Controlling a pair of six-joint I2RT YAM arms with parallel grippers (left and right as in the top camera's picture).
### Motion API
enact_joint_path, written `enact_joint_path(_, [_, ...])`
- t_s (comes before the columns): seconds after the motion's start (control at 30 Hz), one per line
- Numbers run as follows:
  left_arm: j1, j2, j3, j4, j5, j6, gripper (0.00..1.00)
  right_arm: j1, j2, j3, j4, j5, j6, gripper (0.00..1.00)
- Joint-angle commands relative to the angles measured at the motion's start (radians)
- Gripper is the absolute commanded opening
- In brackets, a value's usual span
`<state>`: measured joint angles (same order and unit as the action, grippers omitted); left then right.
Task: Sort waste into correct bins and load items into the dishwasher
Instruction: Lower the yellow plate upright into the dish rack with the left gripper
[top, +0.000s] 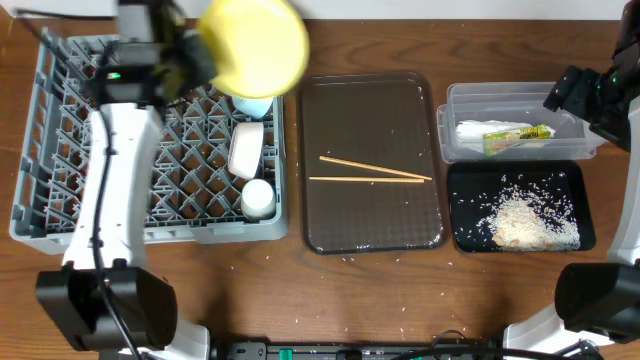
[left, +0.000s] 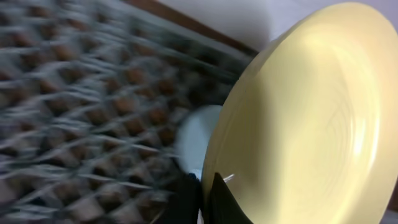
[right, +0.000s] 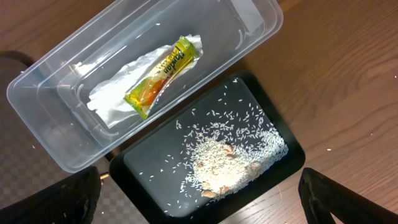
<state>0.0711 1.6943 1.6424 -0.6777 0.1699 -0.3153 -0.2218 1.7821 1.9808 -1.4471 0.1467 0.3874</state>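
My left gripper (left: 204, 196) is shut on the rim of the round yellow plate (top: 255, 45), held up over the far right of the grey dish rack (top: 60, 190); the plate fills the right half of the left wrist view (left: 311, 124). A light blue bowl (top: 253, 106), a white bowl (top: 245, 150) and a small white cup (top: 258, 196) stand in the rack. Two wooden chopsticks (top: 370, 172) lie on the brown tray (top: 330, 110). The clear tub (right: 56, 118) holds the green-and-yellow wrapper (right: 160, 76) and white paper (right: 112, 99). Rice (right: 230, 162) lies in the black tray (right: 155, 180). My right gripper (right: 199, 205) is open above both bins.
Stray rice grains (top: 400, 262) lie on the wooden table in front of the brown tray. The right arm (top: 590, 95) hangs over the far right edge of the clear tub.
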Motion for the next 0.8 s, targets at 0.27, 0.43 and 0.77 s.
enact_joint_path(0.27, [0.135, -0.015, -0.001, -0.013, -0.253, 0.314, 0.07, 0.000, 0.004, 0.001, -0.001, 0.006, 0.016, 0.99])
enact_joint_path(0.43, [0.135, 0.000, -0.001, -0.002, -0.379, 0.370, 0.07, 0.000, 0.004, 0.001, -0.001, 0.006, 0.016, 0.99])
enact_joint_path(0.77, [0.135, 0.075, -0.001, 0.021, -0.453, 0.402, 0.07, 0.000, 0.004, 0.001, -0.001, 0.006, 0.016, 0.99])
